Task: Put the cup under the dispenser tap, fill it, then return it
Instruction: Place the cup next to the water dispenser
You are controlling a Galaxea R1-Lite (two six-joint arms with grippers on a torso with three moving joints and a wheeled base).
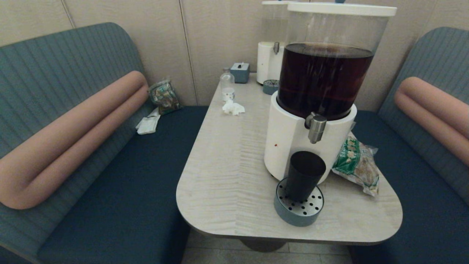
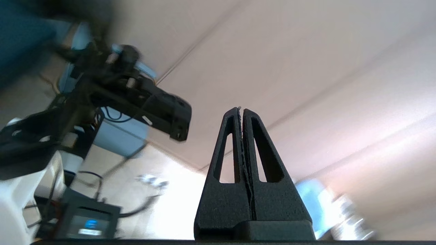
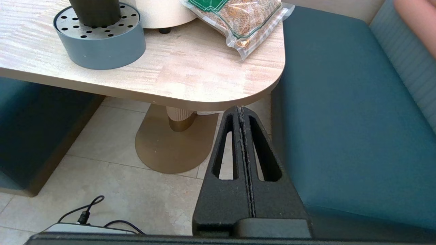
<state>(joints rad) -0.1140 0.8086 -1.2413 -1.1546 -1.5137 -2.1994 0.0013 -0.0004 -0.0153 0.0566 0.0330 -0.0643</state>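
Note:
The black cup [image 1: 305, 175] stands upright on the round blue-grey drip tray [image 1: 298, 211], right below the steel dispenser tap [image 1: 316, 127] of the white-based dispenser [image 1: 289, 146] holding dark brown liquid. The cup's lower part [image 3: 95, 12] and the drip tray [image 3: 102, 44] show in the right wrist view. My right gripper [image 3: 241, 109] is shut on nothing, low beside the table's near right corner, over the floor. My left gripper [image 2: 241, 110] is shut and empty, away from the table and pointing up at the ceiling. Neither arm shows in the head view.
A green snack bag [image 1: 357, 163] lies right of the dispenser near the table edge [image 3: 218, 102]. A second, paler dispenser [image 1: 269, 55], a clear bottle [image 1: 227, 83], a tissue [image 1: 233, 107] and a small box [image 1: 240, 72] stand at the far end. Blue benches [image 3: 340, 119] flank the table.

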